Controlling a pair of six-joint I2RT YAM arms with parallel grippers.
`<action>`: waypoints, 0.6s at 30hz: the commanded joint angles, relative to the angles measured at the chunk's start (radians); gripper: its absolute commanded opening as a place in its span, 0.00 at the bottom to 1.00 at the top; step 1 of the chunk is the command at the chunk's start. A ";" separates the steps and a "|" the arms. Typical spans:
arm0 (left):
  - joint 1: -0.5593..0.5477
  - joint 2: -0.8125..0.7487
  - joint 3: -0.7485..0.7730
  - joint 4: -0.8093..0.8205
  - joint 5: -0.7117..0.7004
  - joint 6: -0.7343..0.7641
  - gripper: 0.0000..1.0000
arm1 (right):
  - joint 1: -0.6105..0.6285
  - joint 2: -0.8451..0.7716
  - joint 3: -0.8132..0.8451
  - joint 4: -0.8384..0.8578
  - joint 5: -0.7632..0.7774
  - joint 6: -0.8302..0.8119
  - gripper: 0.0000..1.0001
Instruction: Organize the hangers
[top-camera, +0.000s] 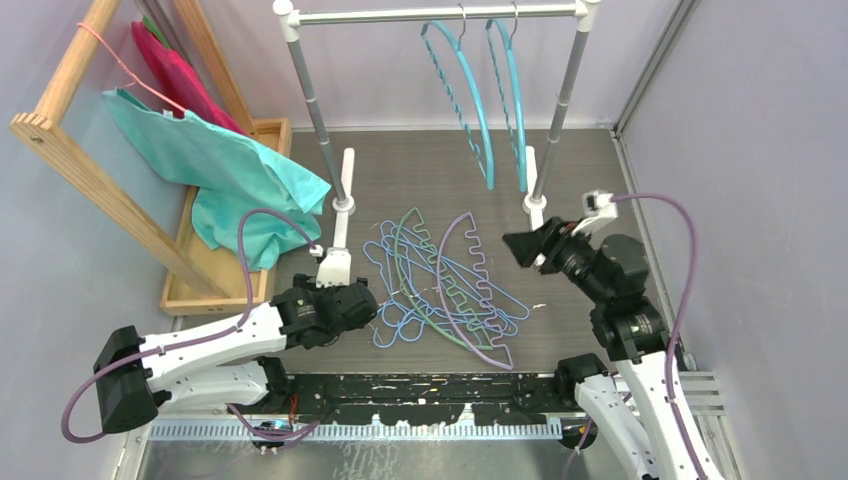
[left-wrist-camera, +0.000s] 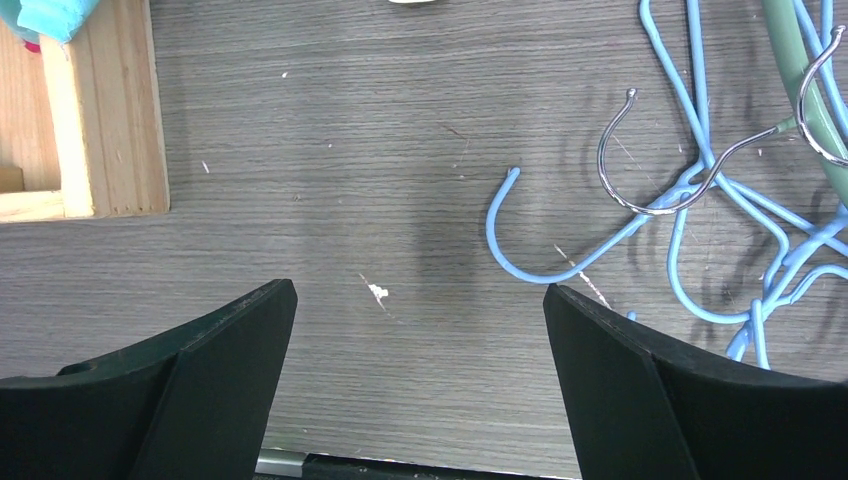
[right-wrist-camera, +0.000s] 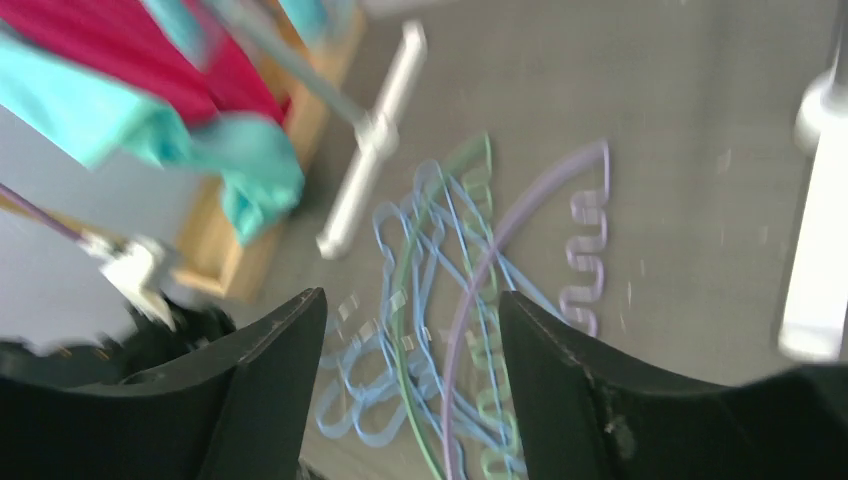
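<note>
The grey table (top-camera: 600, 200) carries a metal clothes rack (top-camera: 430, 14) at the back, and a wooden frame (top-camera: 100, 180) leans at the left with a teal garment (top-camera: 230, 170) draped over it. 2 teal hangers (top-camera: 470, 100) hang side by side from the rack's bar.

The other hangers lie tangled in a pile (top-camera: 430, 290) on the table between the rack's feet and the arms. A purple hanger (top-camera: 441, 290) and a green hanger (top-camera: 400, 250) lie among light-blue wire ones (top-camera: 400, 320).

The left gripper (left-wrist-camera: 420, 310) sits low over bare table just left of the pile, its jaws spread wide and empty, with a blue hook (left-wrist-camera: 510, 250) just ahead. The right gripper (right-wrist-camera: 410, 310), raised to the right of the pile and aimed at it, also gapes wide, holding nothing; its view is blurred.
</note>
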 joint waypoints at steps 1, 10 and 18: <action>-0.001 0.014 -0.008 0.055 -0.008 -0.014 0.98 | 0.078 -0.020 -0.126 -0.149 0.002 -0.084 0.64; 0.000 0.129 0.037 0.068 0.011 -0.017 0.98 | 0.506 0.189 -0.190 -0.085 0.285 -0.089 0.53; 0.000 0.126 0.044 0.042 0.010 -0.028 0.98 | 0.807 0.507 -0.197 0.108 0.557 -0.021 0.54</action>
